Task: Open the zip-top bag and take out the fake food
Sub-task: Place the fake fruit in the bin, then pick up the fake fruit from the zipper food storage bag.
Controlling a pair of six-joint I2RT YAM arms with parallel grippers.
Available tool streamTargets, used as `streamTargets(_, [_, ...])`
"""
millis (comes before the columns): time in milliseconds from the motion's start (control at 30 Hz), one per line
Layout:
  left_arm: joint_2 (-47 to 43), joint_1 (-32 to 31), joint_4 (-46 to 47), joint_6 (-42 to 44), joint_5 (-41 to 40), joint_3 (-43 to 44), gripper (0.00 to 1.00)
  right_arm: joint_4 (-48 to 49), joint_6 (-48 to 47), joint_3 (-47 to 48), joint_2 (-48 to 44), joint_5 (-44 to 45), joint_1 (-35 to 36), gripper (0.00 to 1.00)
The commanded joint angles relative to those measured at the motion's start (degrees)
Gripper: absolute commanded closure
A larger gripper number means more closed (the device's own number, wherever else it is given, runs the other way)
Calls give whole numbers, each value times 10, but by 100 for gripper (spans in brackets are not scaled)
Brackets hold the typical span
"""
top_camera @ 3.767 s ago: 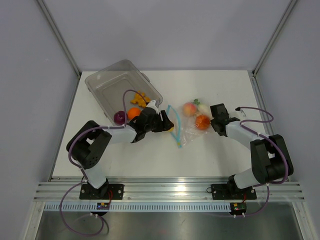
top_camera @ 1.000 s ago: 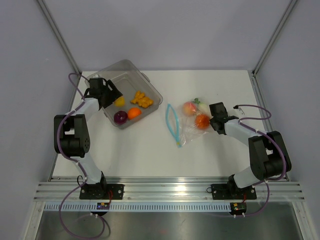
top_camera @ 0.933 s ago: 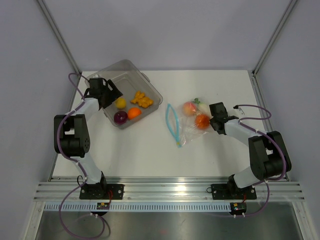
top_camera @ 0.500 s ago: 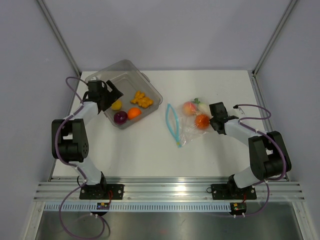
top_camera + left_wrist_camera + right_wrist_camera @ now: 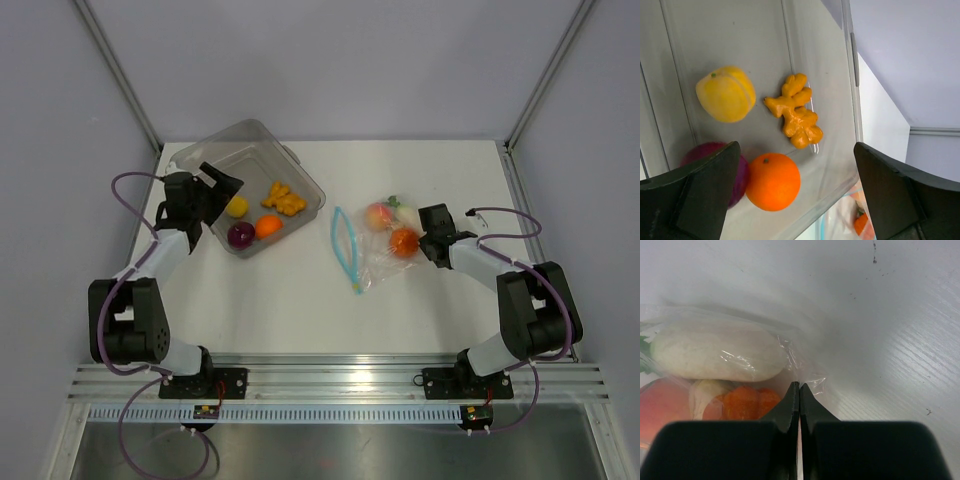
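The zip-top bag lies right of centre, its light-blue zip strip gaping toward the left. Inside it are fake food pieces: a peach one, a white one and an orange one. My right gripper is shut on the bag's thin plastic at its right edge. My left gripper hangs open over the left part of the clear tub, holding nothing. In the tub lie a yellow fruit, a ginger-shaped piece, an orange and a purple piece.
The rigid tub sits tilted at the back left of the white table. Metal posts stand at the table's back corners. The arm bases are bolted to the rail at the near edge.
The left gripper carried the yellow fruit from the bag's mouth to the tub, opened and dropped it there, then drew back toward the tub's left side. The right gripper has not moved.
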Motion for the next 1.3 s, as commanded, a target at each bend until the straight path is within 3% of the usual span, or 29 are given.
streamTargets(0, [-15,-10,17,-40,26,3,1,18,-8,17,3,3,-3,100])
streamTargets(500, [-110,-197,51,7,20,-97,8,23,-11,15,-1,-2,-3,100])
streamTargets(700, [-56,-243,78,20,30,-96,10,26,-11,13,0,-7,-3,100])
streamTargets(867, [-19,-271,96,24,58,-85,27,29,-10,10,-4,-11,-3,100])
streamTargets(1267, [81,-335,62,40,50,-11,31,40,-13,5,-6,-20,-2,100])
